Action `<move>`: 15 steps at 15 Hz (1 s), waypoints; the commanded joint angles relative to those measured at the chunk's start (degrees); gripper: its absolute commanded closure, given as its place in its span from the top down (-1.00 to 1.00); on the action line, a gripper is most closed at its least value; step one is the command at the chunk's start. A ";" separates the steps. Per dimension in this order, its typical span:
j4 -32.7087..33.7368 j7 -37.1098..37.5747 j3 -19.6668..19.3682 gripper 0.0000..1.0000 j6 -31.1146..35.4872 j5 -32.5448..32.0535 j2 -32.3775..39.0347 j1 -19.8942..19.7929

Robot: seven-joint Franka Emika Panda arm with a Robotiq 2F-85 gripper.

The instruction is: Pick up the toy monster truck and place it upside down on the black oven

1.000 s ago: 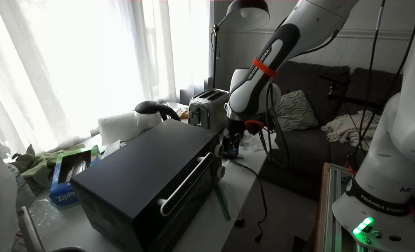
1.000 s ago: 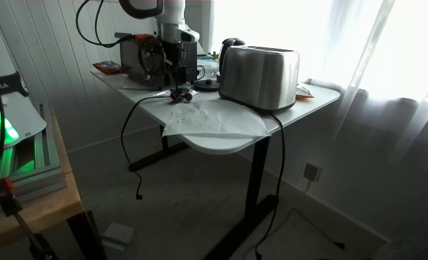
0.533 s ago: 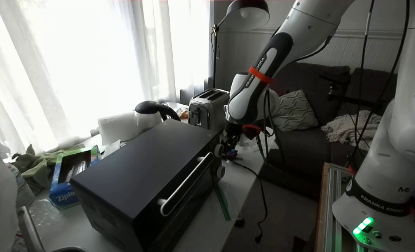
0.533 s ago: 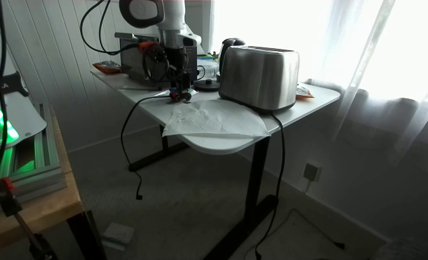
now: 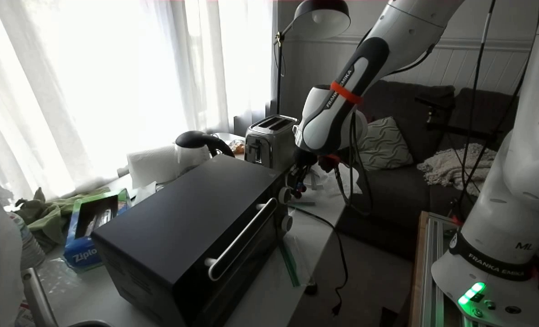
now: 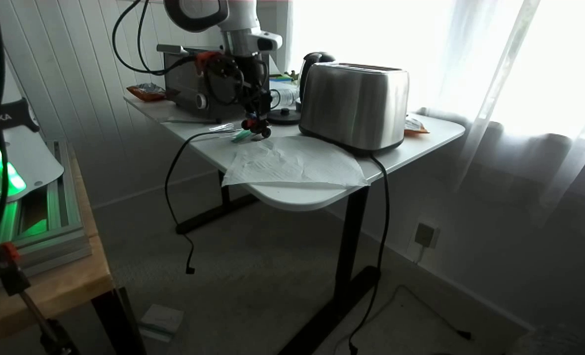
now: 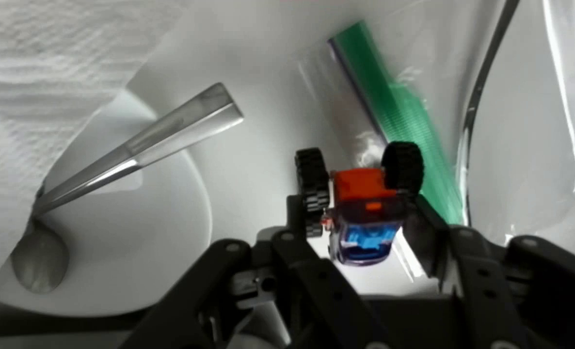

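The toy monster truck [image 7: 360, 208], with a red-orange hood, blue windshield and chunky black wheels, sits between the two fingers of my gripper [image 7: 358, 213]. Both fingers press against its sides, so the grip is shut on it. In both exterior views the truck [image 6: 256, 127] hangs at the fingertips, tilted and seemingly just above the white table. Its underside is hidden in the wrist view. The black oven [image 5: 192, 218] stands close beside my gripper in an exterior view, its flat top bare and a silver bar handle [image 5: 244, 240] on its front.
A silver toaster [image 6: 354, 106] stands near the gripper, with a paper towel sheet [image 6: 297, 162] in front. Below the truck lie a plastic bag with a green strip [image 7: 408, 131], a metal utensil [image 7: 171, 135] and a black cable [image 5: 328, 222]. A black kettle [image 5: 201, 138] is behind the oven.
My gripper came down around the truck and closed on it. Gripper and truck have since shifted toward the toaster and slightly up, the truck now tilted, uncovering the green strip beneath.
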 commanded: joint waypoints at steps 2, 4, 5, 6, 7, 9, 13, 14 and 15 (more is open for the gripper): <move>-5.16 -1.23 -3.07 -0.43 -3.34 -9.46 -14.18 -0.09; -6.15 -3.00 -3.74 -0.43 -4.64 -10.40 -20.20 0.30; -6.17 -2.28 -4.28 -0.43 -5.27 -12.03 -22.64 0.36; -5.92 -4.83 -4.86 -0.43 -6.82 -9.61 -24.85 1.62; -5.69 -5.70 -5.52 -0.43 -8.17 -9.20 -26.77 2.55; -5.47 -6.71 -6.29 -0.43 -10.71 -10.00 -30.82 3.81; -4.36 -8.87 -6.64 -0.43 -18.25 -10.83 -38.23 6.90; -3.78 -8.84 -5.78 -0.43 -21.28 -11.51 -40.12 7.50; -3.28 -9.80 -5.65 -0.43 -23.94 -11.45 -41.68 8.75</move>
